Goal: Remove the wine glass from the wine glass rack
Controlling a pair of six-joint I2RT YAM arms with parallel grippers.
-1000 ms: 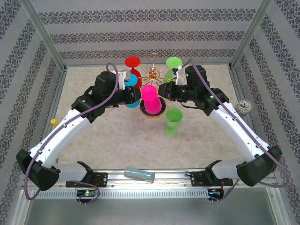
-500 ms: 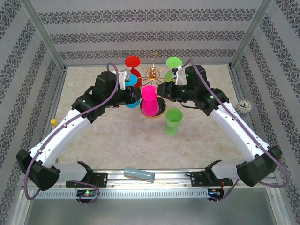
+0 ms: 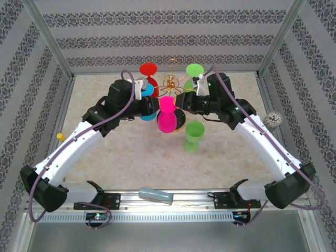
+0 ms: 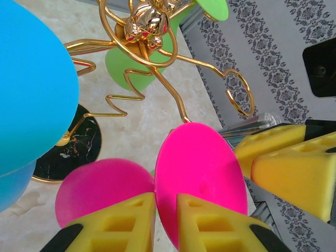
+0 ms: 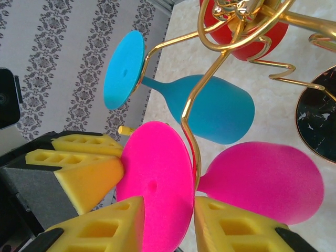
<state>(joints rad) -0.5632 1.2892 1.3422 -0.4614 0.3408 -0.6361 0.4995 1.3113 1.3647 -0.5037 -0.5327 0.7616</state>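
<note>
At 6 o'clock of the wine glass rack (image 3: 171, 82), the pink wine glass (image 3: 167, 119) sits foot-up. My left hand (image 4: 166, 203) looks clamped on the edge of its foot to slide it free. The right hand (image 5: 169, 207) straddles the foot, can't tell if it's gripping.

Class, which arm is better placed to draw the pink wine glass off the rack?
Left, probably. The left gripper pinches the pink wine glass at the rim of its foot, clear of wire. The right gripper stands open, with the foot of the pink wine glass between its fingers.
</note>
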